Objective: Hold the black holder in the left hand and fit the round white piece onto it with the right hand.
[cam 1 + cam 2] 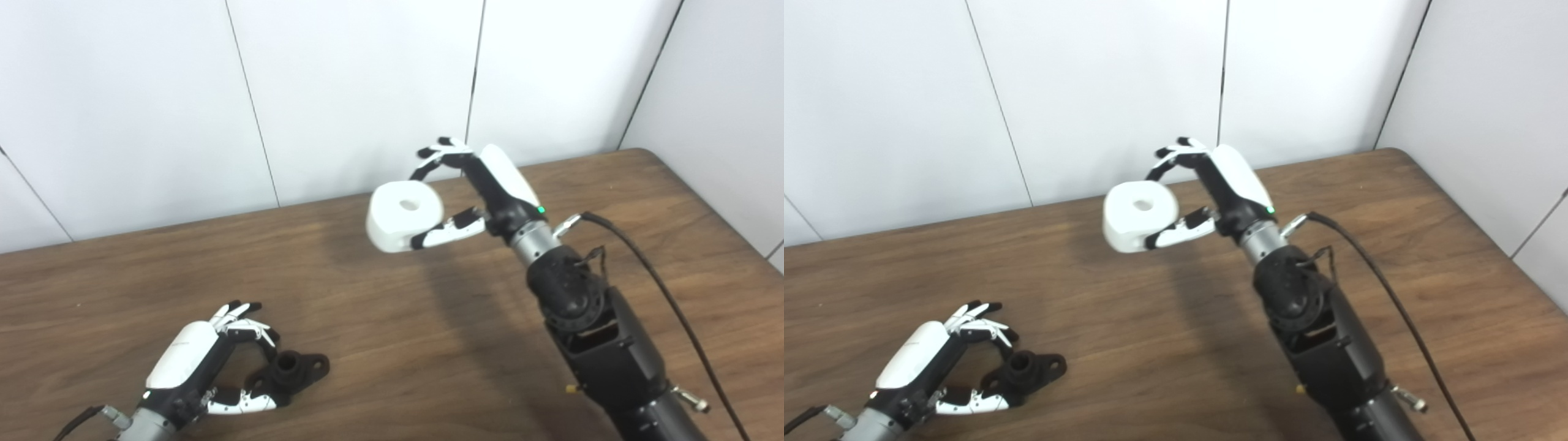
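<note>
The round white piece [404, 214], a thick disc with a hole in its top, hangs well above the wooden table [380, 318] at centre. My right hand [471, 190] is shut on it, thumb under its near side and fingers curled behind it. The black holder [294, 370], a small flanged part with a raised collar, lies on the table at the lower left. My left hand [211, 361] closes around the holder's left end, thumb along its near side and fingers arched over it. The holder still rests on the table.
White wall panels [367, 92] stand right behind the table's far edge. The table's rounded far right corner [649, 153] is in view. A black cable [661, 294] trails from my right wrist along the forearm.
</note>
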Motion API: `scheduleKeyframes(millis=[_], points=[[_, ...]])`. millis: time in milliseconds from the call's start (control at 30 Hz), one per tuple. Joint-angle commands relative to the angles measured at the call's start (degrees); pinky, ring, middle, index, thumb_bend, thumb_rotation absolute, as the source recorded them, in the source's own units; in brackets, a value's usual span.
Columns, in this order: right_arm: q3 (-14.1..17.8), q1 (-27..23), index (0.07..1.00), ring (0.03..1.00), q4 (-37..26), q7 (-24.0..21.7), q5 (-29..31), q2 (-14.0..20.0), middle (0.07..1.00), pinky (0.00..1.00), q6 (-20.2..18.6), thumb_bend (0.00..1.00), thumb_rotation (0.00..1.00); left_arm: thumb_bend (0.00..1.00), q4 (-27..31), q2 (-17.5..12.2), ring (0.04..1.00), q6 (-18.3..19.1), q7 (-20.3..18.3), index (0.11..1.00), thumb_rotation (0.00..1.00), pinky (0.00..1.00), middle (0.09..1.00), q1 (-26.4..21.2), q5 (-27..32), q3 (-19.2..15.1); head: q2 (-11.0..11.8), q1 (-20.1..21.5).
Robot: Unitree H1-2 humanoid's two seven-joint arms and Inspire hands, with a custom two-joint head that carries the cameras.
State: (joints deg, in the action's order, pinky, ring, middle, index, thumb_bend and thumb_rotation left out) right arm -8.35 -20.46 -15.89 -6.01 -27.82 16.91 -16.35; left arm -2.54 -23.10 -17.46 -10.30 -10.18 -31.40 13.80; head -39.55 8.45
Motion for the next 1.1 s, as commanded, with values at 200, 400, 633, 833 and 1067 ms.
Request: scheduleKeyframes(millis=[200,400,633,833,1067], points=[[-1.9,-1.06,0.484,0.974,-4.92,-3.89,0.76,-1.83,0.815,0.87,0.73,0.52,0.14,0.52,2.05,1.11,0.936,3.79,-0.63,0.483,0.05,1.0,0.716,0.73,-2.27,1.61,-0.77,-3.5],[-3.21,-0.94,0.484,1.0,-7.31,-7.26,1.99,-2.44,0.829,0.94,0.35,0.52,0.14,0.52,1.73,1.69,0.941,4.02,0.46,0.483,0.05,1.0,0.721,0.72,-2.96,2.56,-1.14,-6.82],[-3.53,-0.31,0.483,0.981,-8.36,-9.22,2.15,-1.78,0.816,0.86,1.8,0.52,0.14,0.52,1.95,2.83,0.951,4.91,1.07,0.483,0.05,1.0,0.724,0.66,-3.59,3.26,-1.5,-9.48],[-4.32,0.79,0.484,0.985,-8.51,-10.72,1.87,-1.38,0.821,0.87,2.18,0.52,0.14,0.52,1.89,3.39,0.955,5.04,1.87,0.483,0.05,1.0,0.724,0.65,-3.71,3.77,-1.94,-10.49],[-5.0,2.39,0.484,1.0,-7.55,-11.02,2.31,-2.27,0.827,1.0,2.96,0.52,0.14,0.52,2.74,3.7,0.958,6.0,1.74,0.483,0.05,1.0,0.727,0.78,-4.13,4.32,-2.6,-12.07]])
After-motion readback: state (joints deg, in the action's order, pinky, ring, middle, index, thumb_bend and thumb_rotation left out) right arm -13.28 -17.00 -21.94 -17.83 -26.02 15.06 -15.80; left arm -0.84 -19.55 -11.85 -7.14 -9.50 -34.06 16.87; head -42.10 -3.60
